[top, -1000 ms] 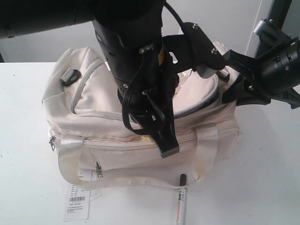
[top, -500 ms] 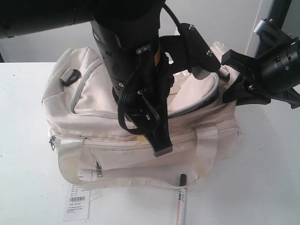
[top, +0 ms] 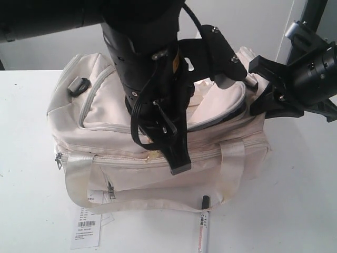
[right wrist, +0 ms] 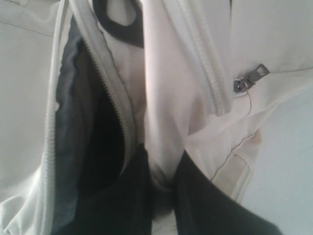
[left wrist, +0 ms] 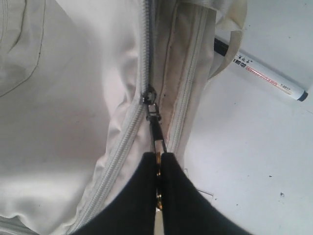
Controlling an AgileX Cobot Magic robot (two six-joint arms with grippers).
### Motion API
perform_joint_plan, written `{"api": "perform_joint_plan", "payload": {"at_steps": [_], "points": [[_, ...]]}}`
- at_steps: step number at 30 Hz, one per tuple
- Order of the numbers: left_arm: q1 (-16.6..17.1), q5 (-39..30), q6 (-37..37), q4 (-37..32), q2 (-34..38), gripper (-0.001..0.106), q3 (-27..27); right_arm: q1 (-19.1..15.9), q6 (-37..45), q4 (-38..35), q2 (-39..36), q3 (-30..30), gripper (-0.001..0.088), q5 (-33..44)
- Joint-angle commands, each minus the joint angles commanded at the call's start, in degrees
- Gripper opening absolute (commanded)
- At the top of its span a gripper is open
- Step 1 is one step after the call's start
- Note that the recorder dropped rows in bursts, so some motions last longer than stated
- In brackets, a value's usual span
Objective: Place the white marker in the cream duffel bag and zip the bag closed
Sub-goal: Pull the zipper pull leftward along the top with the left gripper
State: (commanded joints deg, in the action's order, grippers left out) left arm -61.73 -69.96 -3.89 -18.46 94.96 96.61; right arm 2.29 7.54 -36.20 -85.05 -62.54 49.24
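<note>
Leftward along the bag point(top: 105, 105) front, the left claw point(left wrist: 157, 160) has crept slightly, pinched shut on the zip pull point(left wrist: 154, 115). The right claw point(right wrist: 164, 183) grips a fold of bag fabric beside the open mouth. Outside, the marker point(top: 203, 227) lies on the table point(top: 295, 200) at bottom centre, just below the left claw, long axis vertical in frame, cap toward the bag.

Left arm point(top: 142, 52) overhangs the cream duffel bag point(top: 105, 113) — opening narrow.
</note>
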Motion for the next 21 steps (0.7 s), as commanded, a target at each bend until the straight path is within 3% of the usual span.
{"api": "perform_joint_plan", "payload": {"at_steps": [10,21], "points": [[3.3,0.0,-0.9,3.5,-1.1,0.0,0.0,0.0,0.0,0.0,0.0,0.0,0.0,-0.1],[4.6,0.0,-2.2,5.4,-1.8,0.0,-0.8,0.0,0.1,0.0,0.0,0.0,0.0,-0.1]]}}
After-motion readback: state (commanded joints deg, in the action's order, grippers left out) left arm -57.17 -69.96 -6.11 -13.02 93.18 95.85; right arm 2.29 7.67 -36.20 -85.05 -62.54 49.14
